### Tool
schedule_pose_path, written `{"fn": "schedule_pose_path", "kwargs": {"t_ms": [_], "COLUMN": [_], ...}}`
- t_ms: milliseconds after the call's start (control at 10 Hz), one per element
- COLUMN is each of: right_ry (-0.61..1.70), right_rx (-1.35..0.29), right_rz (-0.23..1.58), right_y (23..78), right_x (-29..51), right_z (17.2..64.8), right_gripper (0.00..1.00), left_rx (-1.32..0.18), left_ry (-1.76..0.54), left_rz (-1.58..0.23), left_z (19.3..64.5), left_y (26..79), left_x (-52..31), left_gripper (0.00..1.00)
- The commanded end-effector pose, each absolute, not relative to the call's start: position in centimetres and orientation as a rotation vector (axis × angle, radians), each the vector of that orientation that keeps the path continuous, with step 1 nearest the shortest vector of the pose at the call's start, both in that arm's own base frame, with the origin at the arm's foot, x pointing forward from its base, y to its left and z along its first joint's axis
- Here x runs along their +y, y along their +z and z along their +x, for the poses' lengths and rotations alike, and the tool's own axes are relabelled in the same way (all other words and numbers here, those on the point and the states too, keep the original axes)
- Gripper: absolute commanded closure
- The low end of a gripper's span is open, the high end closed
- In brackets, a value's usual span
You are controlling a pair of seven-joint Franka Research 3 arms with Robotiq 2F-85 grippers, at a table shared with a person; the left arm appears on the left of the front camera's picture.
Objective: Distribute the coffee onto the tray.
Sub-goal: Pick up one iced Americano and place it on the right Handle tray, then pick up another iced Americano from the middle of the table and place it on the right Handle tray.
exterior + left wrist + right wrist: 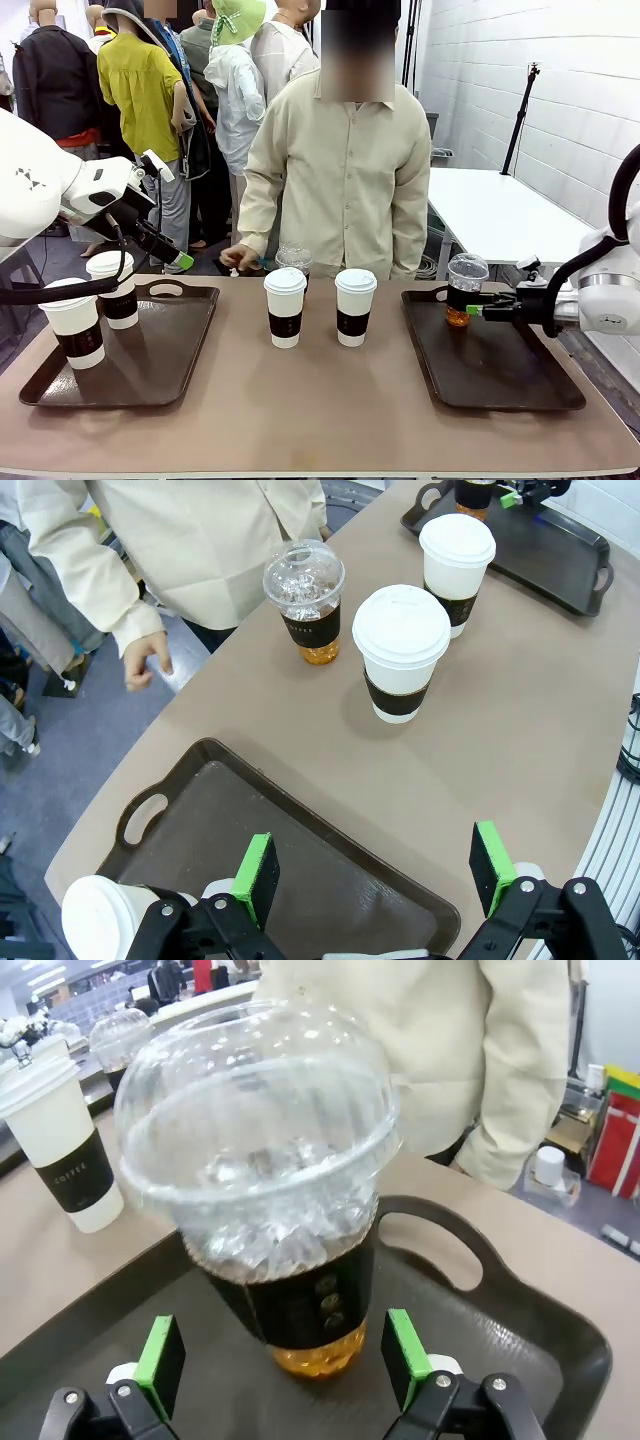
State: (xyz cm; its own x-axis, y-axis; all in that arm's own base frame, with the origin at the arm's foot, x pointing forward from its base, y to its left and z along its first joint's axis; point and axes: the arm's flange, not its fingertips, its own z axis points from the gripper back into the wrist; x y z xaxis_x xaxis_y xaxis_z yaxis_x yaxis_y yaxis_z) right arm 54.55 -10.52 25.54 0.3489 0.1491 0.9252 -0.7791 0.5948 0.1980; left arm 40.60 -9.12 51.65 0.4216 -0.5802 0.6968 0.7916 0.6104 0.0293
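— Cups first: where did each one stand?
— An iced clear cup [290,1260] of amber drink stood upright on the right tray [520,385], at its far left corner by the handle. Two lidded paper cups [75,322] were on the left tray [150,372], along its left side. Another pair of paper cups [285,307] stood side by side on the bare desk [320,410] between the trays. A second clear cup [293,257] was behind that pair at the far edge, close to the person's hand [238,258].
— And the right fingers [474,310]?
— They were spread wide, level with the iced clear cup's dark sleeve. The cup stood squarely between the green pads [405,1355], with a gap showing on each side in the wrist view, so nothing was gripped.
— The left fingers [183,261]?
— They were spread wide too, with nothing between them. They hung above the left tray, tips pointing down toward the desk. From the wrist, one paper cup's lid sat just outside one pad, and the pair on the desk lay well beyond the tips.
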Motion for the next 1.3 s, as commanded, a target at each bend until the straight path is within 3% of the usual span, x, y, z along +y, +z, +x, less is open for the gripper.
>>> {"fn": "schedule_pose_path", "kwargs": {"t_ms": [0,100,200,300,1200], "right_ry": [0.647,0.647,0.698,0.657,0.657], "right_rx": [-1.069,-1.056,-0.937,-1.042,-1.042], "right_rz": [0.68,0.678,0.574,0.708,0.708], "right_y": [25.9,26.1,27.0,25.8,25.8], "right_x": [-10.2,-9.7,-7.1,-10.5,-10.5], "right_z": [52.3,51.8,52.6,52.9,52.9], "right_gripper": [0.0,0.0,0.0,0.0,0.0], "left_rx": [-0.733,-0.733,-0.733,-0.733,-0.733], "left_ry": [-0.877,-0.877,-0.877,-0.877,-0.877], "left_rz": [-0.347,-0.347,-0.347,-0.347,-0.347], "left_z": [40.7,40.7,40.7,40.7,40.7], "left_y": [51.5,51.5,51.5,51.5,51.5], "left_x": [-9.0,-9.0,-9.0,-9.0,-9.0], "left_gripper": [0.0,0.0,0.0,0.0,0.0]}}
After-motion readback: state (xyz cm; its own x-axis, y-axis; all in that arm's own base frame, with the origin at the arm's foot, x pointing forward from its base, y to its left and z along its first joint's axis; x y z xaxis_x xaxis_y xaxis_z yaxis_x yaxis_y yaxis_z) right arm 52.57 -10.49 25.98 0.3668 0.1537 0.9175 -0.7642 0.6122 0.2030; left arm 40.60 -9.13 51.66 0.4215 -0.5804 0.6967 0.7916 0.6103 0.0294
